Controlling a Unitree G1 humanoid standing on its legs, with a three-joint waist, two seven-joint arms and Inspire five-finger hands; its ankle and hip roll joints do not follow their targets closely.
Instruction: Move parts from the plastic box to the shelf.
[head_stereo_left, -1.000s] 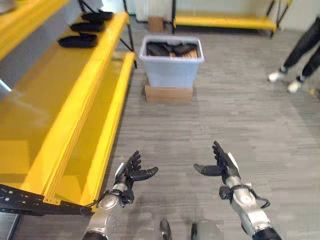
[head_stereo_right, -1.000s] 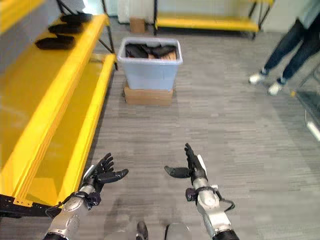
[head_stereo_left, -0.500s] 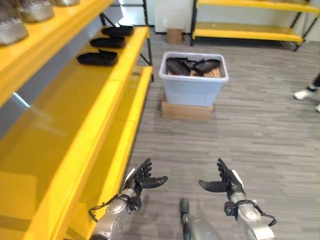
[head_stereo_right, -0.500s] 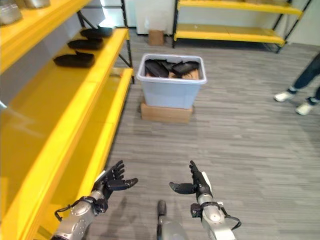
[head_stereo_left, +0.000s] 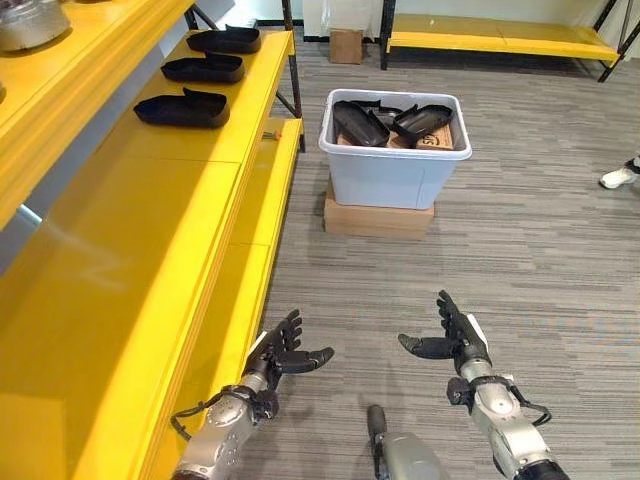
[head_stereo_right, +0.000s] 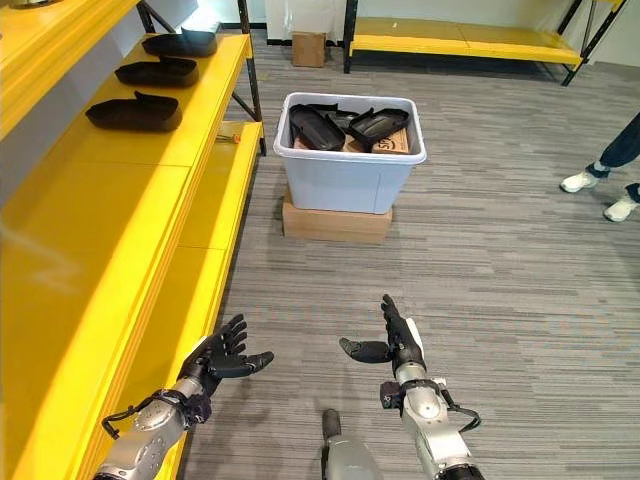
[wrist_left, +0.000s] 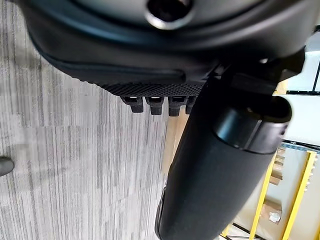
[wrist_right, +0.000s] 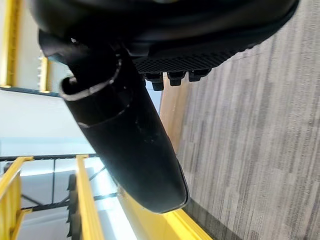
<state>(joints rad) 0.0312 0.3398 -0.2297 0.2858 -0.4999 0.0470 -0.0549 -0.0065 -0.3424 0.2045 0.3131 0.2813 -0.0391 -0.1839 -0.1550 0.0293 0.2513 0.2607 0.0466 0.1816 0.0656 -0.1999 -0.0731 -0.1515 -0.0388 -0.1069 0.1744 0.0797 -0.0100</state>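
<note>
A pale blue plastic box stands on a flat cardboard carton on the grey floor ahead, with several black moulded parts lying in it. Three black parts lie in a row on the far end of the yellow shelf at my left. My left hand and my right hand hang low near me, both open with fingers spread and holding nothing, far short of the box. The left hand's thumb and the right hand's thumb stand out straight in the wrist views.
An upper yellow shelf board carries a metal bowl at the far left. Another yellow rack and a small carton stand at the back. A person's shoes show at the right edge.
The camera has moved, so the box and shelf now sit nearer and further right in view. Both hands stay open and low, about the same distance apart.
</note>
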